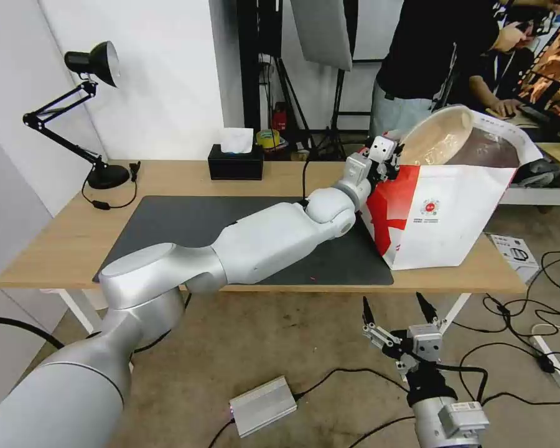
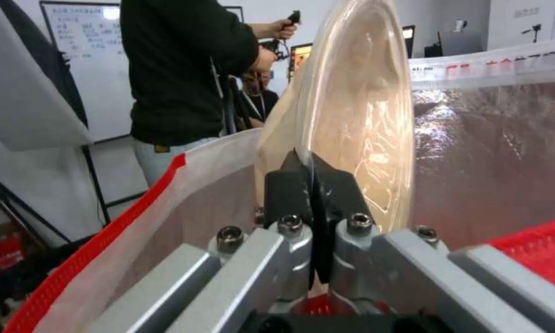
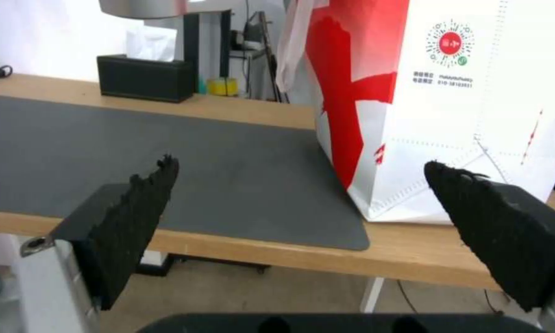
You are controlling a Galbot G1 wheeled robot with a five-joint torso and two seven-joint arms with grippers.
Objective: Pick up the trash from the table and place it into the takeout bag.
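My left arm reaches across the table (image 1: 62,236) to the takeout bag (image 1: 445,214), which stands at the right end, partly on the dark mat (image 1: 186,224). My left gripper (image 1: 397,155) is shut on the rim of the beige paper bowl (image 1: 438,134), which stands on edge in the bag's open mouth. The left wrist view shows the left gripper (image 2: 312,162) pinching the bowl (image 2: 358,115) over the foil lining (image 2: 493,152). My right gripper (image 1: 398,308) is held open in front of the table's front edge. In the right wrist view, the right gripper (image 3: 302,164) faces the bag (image 3: 450,106).
A black tissue box (image 1: 235,162) sits at the table's back edge and a black desk lamp (image 1: 93,112) at the back left. A person stands behind the bag. Cables and a silver box (image 1: 262,404) lie on the floor.
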